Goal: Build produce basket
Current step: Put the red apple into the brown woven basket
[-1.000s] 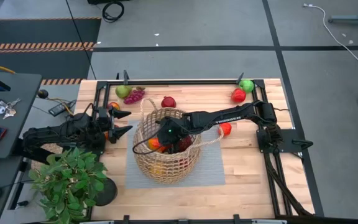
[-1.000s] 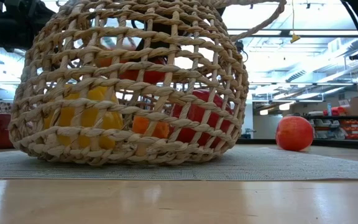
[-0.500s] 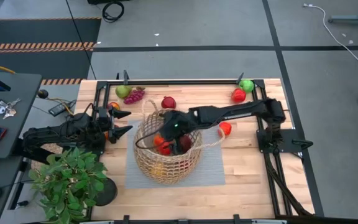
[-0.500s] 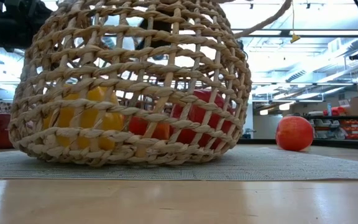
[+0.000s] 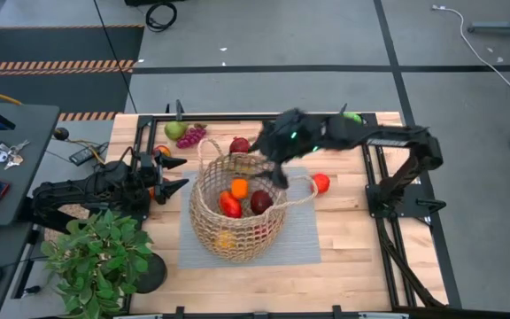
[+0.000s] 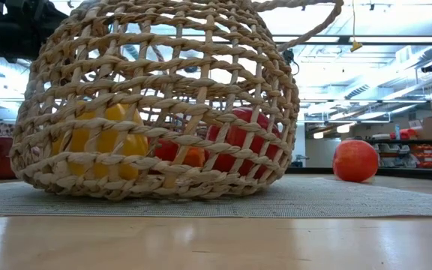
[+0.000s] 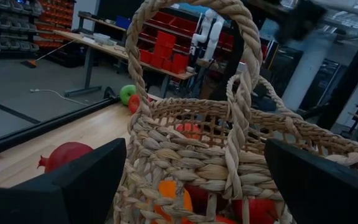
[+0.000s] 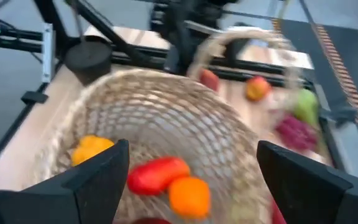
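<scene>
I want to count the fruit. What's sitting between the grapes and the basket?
Nothing: in the high view, only bare wooden table lies between the purple grapes and the basket.

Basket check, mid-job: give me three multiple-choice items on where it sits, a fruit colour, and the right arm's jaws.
1. The basket stands on:
A. a grey mat
B. bare floor
C. a shelf

2. The pear at the table's far edge is:
A. blue
B. green
C. white

3. The right gripper is:
A. shut on an orange
B. shut on the handle
C. open, holding nothing

Answers: 1 A, the grey mat shows around the basket; 2 B, green beside the purple grapes; 3 C, right wrist view shows its jaws apart, nothing between.
</scene>
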